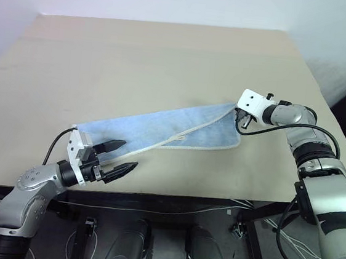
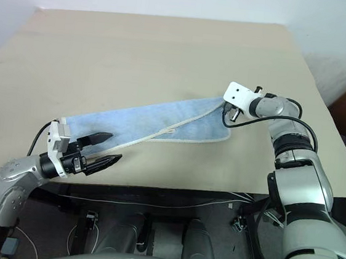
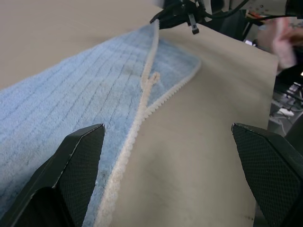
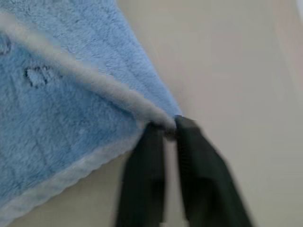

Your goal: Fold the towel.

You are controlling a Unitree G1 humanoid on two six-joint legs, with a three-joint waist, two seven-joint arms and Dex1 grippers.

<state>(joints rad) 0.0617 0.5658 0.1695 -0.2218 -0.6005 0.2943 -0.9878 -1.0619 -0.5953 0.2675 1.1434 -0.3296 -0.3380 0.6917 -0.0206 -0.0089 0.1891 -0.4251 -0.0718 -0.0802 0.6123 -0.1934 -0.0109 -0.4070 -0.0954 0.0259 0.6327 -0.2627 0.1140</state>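
Bare table [image 1: 169, 49] surrounds towel [image 1: 161, 125]; right end effector [image 4: 164, 130] pinches its hemmed corner.

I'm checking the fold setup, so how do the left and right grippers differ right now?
The left gripper is open and holds nothing; the right gripper is shut on a corner of the towel. The left sits at the table's near edge by the towel's near end; the right is at its far end. Both have black fingers.

Bare table [image 1: 168, 55] lies open beyond the towel [image 1: 161, 128]; only that long cloth crosses the near side.
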